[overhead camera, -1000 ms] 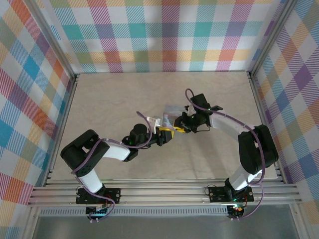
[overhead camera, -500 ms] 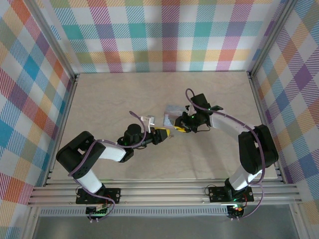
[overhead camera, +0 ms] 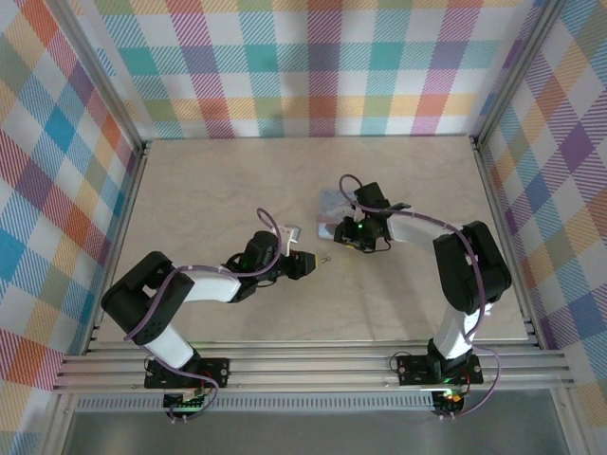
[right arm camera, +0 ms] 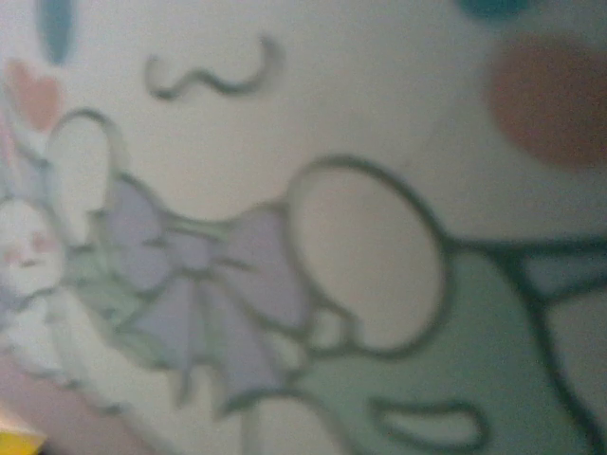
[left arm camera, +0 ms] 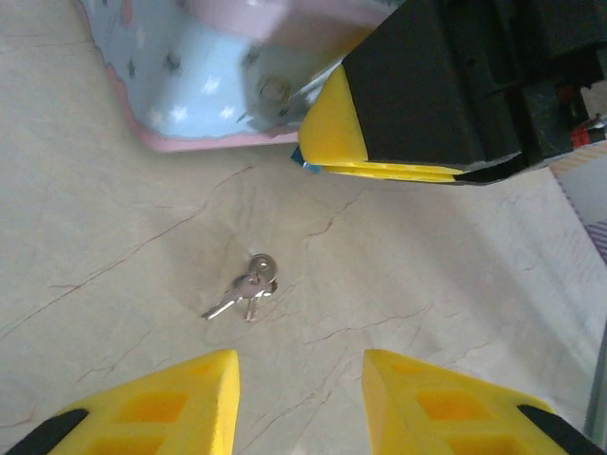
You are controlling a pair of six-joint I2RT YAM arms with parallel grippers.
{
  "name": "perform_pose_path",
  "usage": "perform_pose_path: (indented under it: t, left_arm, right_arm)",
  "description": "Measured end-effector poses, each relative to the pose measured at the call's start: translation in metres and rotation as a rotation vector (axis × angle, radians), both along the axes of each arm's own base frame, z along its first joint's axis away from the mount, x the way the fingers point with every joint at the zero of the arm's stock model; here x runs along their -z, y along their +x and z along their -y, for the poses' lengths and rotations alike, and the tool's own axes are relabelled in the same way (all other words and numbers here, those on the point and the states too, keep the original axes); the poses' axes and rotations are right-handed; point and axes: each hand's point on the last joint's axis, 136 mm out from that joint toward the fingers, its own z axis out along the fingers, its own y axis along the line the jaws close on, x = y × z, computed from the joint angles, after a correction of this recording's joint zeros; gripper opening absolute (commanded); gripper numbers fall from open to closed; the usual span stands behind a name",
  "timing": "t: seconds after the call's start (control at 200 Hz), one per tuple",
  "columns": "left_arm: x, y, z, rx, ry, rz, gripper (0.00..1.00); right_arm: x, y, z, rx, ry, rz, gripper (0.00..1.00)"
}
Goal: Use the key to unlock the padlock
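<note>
From where I stand, the key (left arm camera: 248, 283) is really two small silvery keys on one ring. They lie flat on the pale, veined desk (overhead camera: 209, 190), near its middle (overhead camera: 325, 258). The left claw (left arm camera: 299, 362) sits just on the near-left side of them, low over the desk. Its yellow fingers (left arm camera: 166, 398) are spread apart with nothing between them, and the keys lie a little beyond the tips, untouched. From above, this claw (overhead camera: 303, 263) points right and slightly away, towards the keys. Beyond the keys is the pastel blue-and-pink tin (left arm camera: 194, 95), its rounded pink-edged corner dotted with little white stars. The right claw (left arm camera: 318, 156) reaches in from the right, with its yellow pads at the tin's near edge. Of the padlock (left arm camera: 303, 162) I can make out just a sliver of dark blue-teal at the tip of that claw, tight against the tin. I see no shackle, and too little of the body to describe its shape. I cannot tell whether the right claw is gripping it or standing slack. Seen from above, the right claw (overhead camera: 350, 232) is at the near-right corner of the tin (overhead camera: 327, 201). Its own camera sits so close that the tin's cartoon print (right arm camera: 303, 227) is blurred.
</note>
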Motion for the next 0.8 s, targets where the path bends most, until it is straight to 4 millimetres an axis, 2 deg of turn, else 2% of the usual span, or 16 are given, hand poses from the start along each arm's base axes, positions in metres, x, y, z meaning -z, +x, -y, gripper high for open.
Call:
perform_pose_path:
  t: [0.075, 0.155, 0.28, 0.38, 0.45, 0.55, 0.685, 0.8]
  left_arm:
    - [-0.001, 0.001, -0.003, -0.005, 0.041, 0.003, 0.38]
    - [-0.005, 0.003, -0.007, -0.013, 0.072, 0.014, 0.38]
    - [-0.011, 0.001, -0.018, -0.035, 0.119, 0.025, 0.38]
    - [-0.016, -0.001, -0.028, -0.063, 0.149, 0.026, 0.38]
    - [-0.022, -0.002, -0.034, -0.083, 0.163, 0.030, 0.38]
    - [-0.026, -0.006, -0.043, -0.112, 0.170, 0.030, 0.38]
    - [-0.018, -0.016, -0.058, -0.155, 0.178, -0.008, 0.38]
    - [-0.007, -0.026, -0.071, -0.187, 0.191, -0.045, 0.38]
  right_arm:
    - [0.002, -0.003, 0.000, -0.017, -0.022, 0.005, 0.47]
    - [0.004, -0.006, 0.001, -0.039, -0.038, 0.012, 0.49]
    - [0.001, -0.017, 0.001, -0.102, -0.058, 0.031, 0.48]
    - [-0.012, -0.024, -0.002, -0.182, -0.088, 0.088, 0.43]
    - [-0.022, -0.031, -0.009, -0.269, -0.114, 0.148, 0.35]
    - [-0.031, -0.042, -0.025, -0.429, -0.170, 0.230, 0.31]
    - [-0.036, -0.050, -0.054, -0.663, -0.244, 0.335, 0.37]
    - [-0.024, -0.048, -0.073, -0.816, -0.305, 0.377, 0.40]
